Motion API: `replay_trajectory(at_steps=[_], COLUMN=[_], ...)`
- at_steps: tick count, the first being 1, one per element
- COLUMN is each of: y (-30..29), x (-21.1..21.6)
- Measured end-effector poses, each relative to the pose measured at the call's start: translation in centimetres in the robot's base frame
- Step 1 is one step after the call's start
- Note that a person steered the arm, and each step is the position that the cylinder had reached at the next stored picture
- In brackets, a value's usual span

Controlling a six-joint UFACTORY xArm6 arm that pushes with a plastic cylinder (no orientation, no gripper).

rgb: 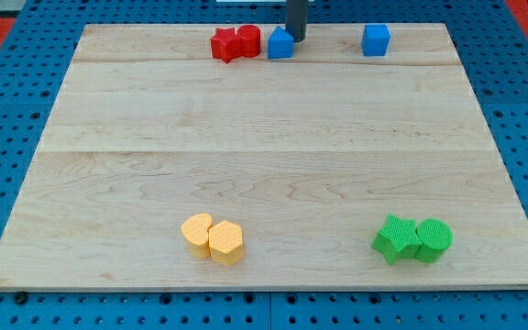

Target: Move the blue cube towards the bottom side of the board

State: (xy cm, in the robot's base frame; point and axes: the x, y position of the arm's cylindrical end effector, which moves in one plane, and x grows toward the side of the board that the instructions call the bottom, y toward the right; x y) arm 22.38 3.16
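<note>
Jaws do not exist on this arm: it ends in a dark rod, and my tip (295, 38) sits at the view's top, just beside the upper right of a blue block (280, 44), seemingly touching it, though the contact is hard to judge. That block's shape is triangular. Left of it, two red blocks (235, 43) stand together. The blue cube (375, 39) rests near the table's (264, 128) top edge, well right of my tip. Two yellow blocks (214, 238) sit bottom left, two green blocks (412, 239) bottom right.
</note>
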Motion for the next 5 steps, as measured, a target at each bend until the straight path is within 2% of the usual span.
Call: replay_trajectory(at_steps=[1,3,5], y=[-2.9,0.3,0.6], x=[0.1,-2.1,-3.1])
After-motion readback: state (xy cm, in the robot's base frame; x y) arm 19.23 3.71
